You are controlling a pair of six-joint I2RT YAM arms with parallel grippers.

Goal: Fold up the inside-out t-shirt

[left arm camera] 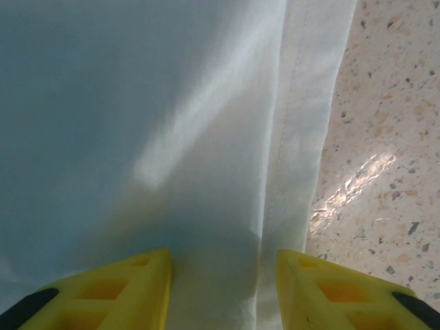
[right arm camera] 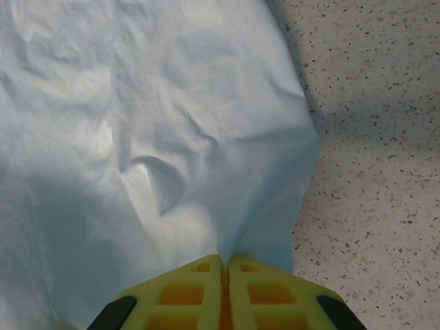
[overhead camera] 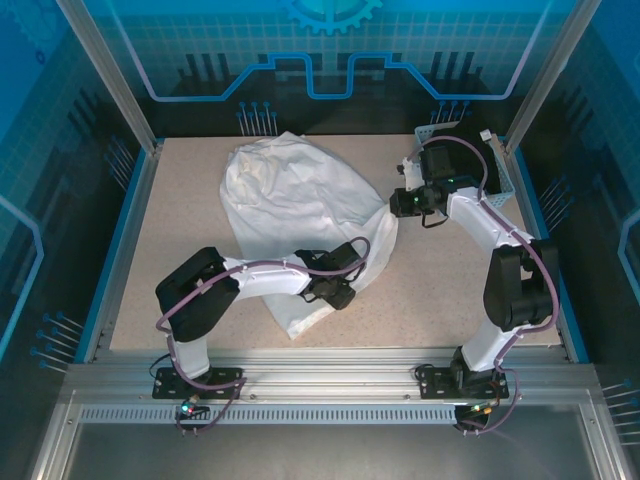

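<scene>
Rumpled white t-shirt [overhead camera: 290, 195], edge in closed right hand [right arm camera: 225, 260], left hand [left arm camera: 223, 256] open over hem [left arm camera: 295, 137].

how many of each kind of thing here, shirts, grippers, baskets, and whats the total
white t-shirt: 1
grippers: 2 (left gripper, right gripper)
plastic basket: 1
total: 4

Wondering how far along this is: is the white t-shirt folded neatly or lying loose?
Loose, not neatly folded: the thin white cotton t-shirt lies rumpled in an uneven, rounded shape on the speckled table, wrinkles across it.
</scene>
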